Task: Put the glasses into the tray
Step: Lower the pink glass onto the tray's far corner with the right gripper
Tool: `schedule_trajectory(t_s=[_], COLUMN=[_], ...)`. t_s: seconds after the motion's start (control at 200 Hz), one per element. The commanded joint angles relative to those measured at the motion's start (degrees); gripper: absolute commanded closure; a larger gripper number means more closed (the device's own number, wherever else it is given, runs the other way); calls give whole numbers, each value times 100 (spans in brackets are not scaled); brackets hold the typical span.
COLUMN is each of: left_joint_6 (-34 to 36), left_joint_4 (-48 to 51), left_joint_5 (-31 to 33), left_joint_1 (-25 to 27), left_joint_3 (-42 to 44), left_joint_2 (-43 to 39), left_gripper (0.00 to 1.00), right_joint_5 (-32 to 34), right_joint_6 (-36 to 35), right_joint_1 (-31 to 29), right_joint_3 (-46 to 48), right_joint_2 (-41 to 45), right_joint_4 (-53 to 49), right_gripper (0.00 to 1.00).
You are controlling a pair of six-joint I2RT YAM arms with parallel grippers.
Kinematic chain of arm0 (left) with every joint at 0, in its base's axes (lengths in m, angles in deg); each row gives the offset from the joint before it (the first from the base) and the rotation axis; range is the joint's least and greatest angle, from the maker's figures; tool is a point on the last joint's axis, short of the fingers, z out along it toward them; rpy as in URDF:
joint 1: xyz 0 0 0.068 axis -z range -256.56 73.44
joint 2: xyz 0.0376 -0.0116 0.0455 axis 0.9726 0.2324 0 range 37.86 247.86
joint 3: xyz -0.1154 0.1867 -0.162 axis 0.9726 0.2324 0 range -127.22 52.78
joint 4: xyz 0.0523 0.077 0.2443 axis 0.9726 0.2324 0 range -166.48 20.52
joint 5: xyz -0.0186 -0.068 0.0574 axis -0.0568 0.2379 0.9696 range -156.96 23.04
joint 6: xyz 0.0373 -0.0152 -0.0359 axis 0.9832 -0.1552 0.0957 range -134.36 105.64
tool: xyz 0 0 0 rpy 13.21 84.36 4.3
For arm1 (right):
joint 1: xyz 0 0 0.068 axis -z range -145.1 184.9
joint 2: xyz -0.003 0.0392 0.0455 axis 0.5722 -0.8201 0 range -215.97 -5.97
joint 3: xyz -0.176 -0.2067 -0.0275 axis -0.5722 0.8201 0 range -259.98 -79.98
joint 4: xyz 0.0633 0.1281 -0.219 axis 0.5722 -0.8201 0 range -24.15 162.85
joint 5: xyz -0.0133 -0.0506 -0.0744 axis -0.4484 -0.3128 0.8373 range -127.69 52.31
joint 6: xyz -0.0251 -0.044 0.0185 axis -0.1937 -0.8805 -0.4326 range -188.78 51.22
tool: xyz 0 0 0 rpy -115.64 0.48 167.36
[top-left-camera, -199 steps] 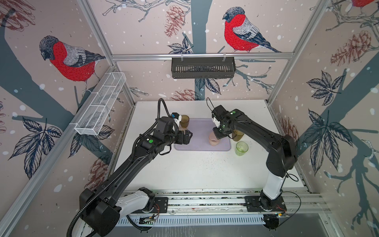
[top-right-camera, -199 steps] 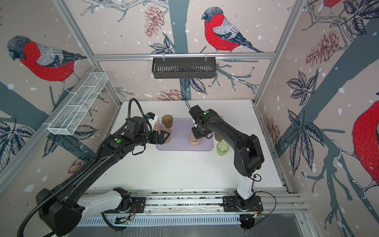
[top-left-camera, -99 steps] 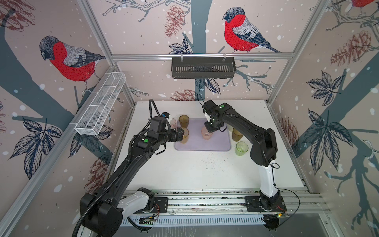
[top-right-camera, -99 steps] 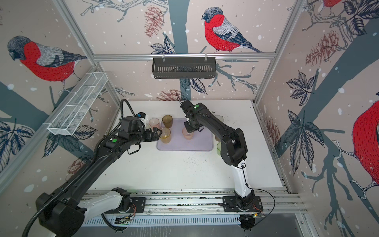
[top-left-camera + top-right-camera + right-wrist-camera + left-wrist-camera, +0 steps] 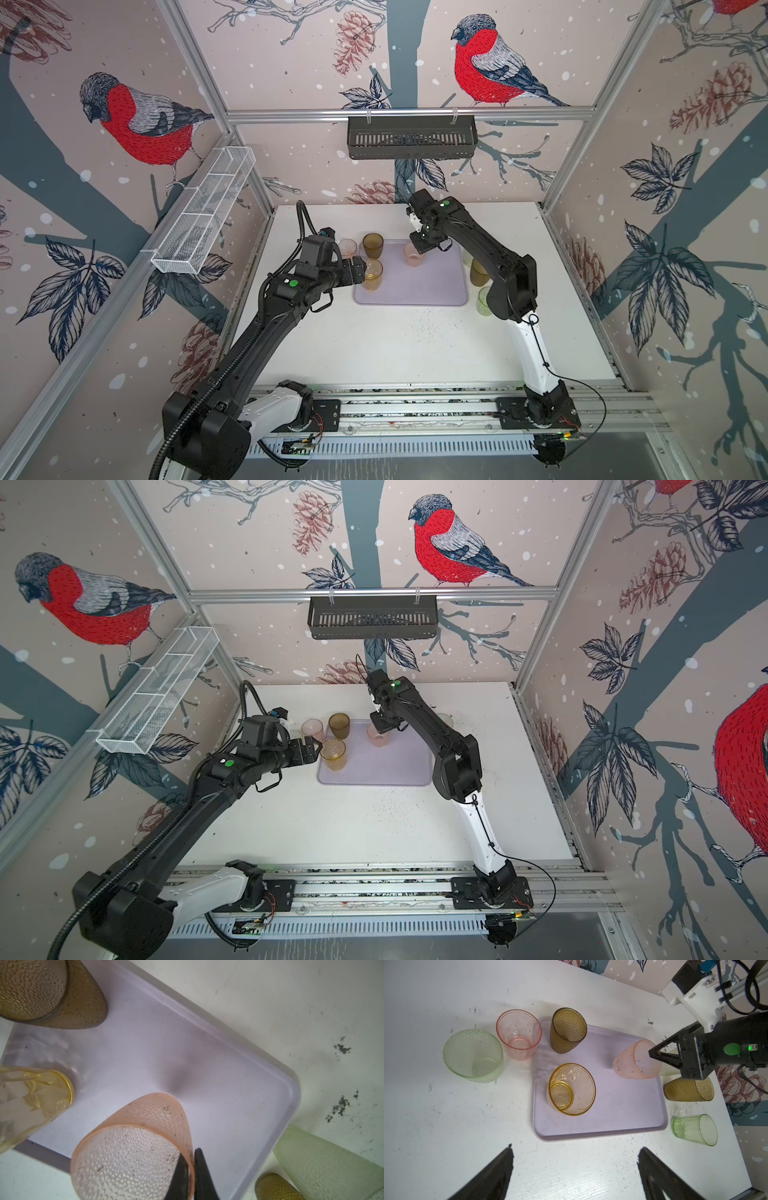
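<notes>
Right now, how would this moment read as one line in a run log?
right gripper: shut on frosted pink glass rim, over tray | left gripper: open, empty | amber glass, brown glass: in tray

Right gripper (image 5: 192, 1169) pinching the rim of a dimpled pink tumbler (image 5: 133, 1147), one finger inside, one outside. Tumbler over the lilac tray (image 5: 228, 1084), possibly just clear of its floor, a soft shadow beyond. On the tray also: brown dimpled tumbler (image 5: 47, 993), clear amber tumbler (image 5: 31, 1101). Off the tray, on the speckled white table (image 5: 311, 1012): pale frosted green tumbler (image 5: 332, 1163), another amber-brown tumbler (image 5: 276, 1188).
</notes>
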Motion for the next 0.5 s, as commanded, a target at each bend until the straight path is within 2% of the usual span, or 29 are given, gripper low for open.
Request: schedule_trajectory(t_s=[0.0, 0.495], left_joint_6=[-32, -122], left_joint_4=[128, 147], left_joint_5=[116, 189], left_joint_1=[-13, -13], left_joint_3=[-34, 34], left_joint_2=[-109, -246], left_gripper=[6, 6], right_joint_5=[-127, -319], right_joint_6=[-106, -55], right_joint_1=[24, 155], right_joint_3=[-71, -376], right_joint_2=[-115, -414], right_joint_4=[15, 606], right_gripper=[98, 98])
